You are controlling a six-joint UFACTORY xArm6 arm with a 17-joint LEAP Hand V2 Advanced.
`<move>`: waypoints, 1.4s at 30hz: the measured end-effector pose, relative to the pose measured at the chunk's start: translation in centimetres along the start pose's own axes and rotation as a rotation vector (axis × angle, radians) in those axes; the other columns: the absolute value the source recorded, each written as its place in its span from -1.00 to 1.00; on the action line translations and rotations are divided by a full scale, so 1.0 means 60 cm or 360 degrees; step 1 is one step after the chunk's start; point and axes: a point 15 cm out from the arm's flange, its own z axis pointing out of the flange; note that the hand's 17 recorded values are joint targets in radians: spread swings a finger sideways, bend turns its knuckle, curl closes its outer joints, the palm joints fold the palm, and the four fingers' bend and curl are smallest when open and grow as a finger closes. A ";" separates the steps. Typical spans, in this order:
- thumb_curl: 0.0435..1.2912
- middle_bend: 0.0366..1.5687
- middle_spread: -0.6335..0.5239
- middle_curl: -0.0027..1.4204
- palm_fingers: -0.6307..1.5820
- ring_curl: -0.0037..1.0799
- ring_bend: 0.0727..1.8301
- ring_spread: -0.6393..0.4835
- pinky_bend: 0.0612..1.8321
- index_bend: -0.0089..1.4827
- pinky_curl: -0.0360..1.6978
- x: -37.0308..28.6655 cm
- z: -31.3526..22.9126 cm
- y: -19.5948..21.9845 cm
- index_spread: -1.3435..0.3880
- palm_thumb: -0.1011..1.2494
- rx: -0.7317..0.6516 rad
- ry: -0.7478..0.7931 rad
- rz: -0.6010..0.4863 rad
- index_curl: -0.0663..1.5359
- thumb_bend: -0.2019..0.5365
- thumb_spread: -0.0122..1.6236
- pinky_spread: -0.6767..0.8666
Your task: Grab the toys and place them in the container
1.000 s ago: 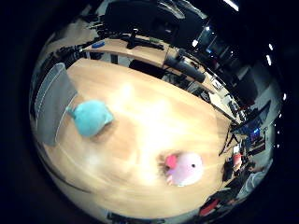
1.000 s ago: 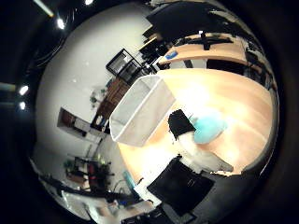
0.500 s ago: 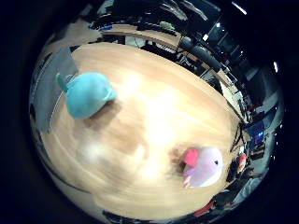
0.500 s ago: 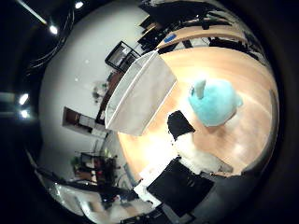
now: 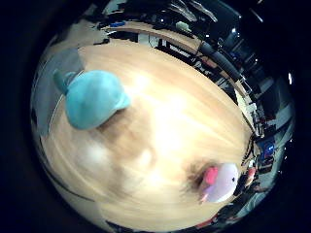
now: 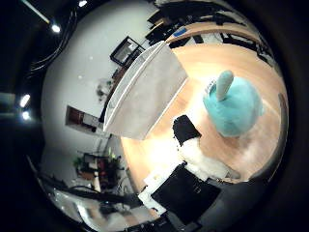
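Right hand (image 6: 195, 159) hovering, fingers uncurled, empty.

You see only part of the hand (image 6: 193, 164) in the thumb-side view. Its finger is white with a matte black tip. A blocky black housing edged in white sits beside it.

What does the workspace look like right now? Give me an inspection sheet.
Surface: wooden table, mostly bare.
Job's things: teal plush toy on the table beside the container; pink and white plush toy lies apart, near the far table edge; neither is in the container.
Clutter: nothing seen on the table.
Hand: right hand, a black-tipped white finger shows beside the teal toy, holding nothing; open or shut cannot be told.
Cables: nothing seen on the table.
Surroundings: white wall, desks and chairs beyond the table.
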 end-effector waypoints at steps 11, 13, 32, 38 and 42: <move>-0.47 -0.77 -0.48 -0.53 -0.18 -0.59 -0.19 -0.46 0.23 -0.78 -0.96 0.009 0.052 0.016 -0.12 -0.18 -0.0086 -0.0016 0.0014 -0.60 -0.54 0.17 -0.06; -0.47 -0.76 -0.48 -0.53 -0.19 -0.59 -0.19 -0.46 0.24 -0.78 -0.96 0.012 0.062 0.024 -0.12 -0.18 -0.0116 -0.0022 0.0014 -0.60 -0.54 0.17 -0.05; -0.44 -0.74 -0.44 -0.52 -0.19 -0.60 -0.18 -0.43 0.23 -0.76 -0.96 0.025 0.138 0.078 -0.12 -0.10 -0.0316 -0.0100 0.0073 -0.58 -0.54 0.16 -0.01; -0.44 -0.74 -0.44 -0.52 -0.19 -0.60 -0.18 -0.44 0.23 -0.76 -0.96 0.030 0.148 0.088 -0.12 -0.10 -0.0352 -0.0099 0.0064 -0.58 -0.54 0.16 -0.01; -0.44 -0.74 -0.44 -0.52 -0.19 -0.60 -0.18 -0.45 0.23 -0.77 -0.96 0.036 0.147 0.078 -0.12 -0.09 -0.0344 -0.0094 0.0059 -0.58 -0.54 0.16 0.00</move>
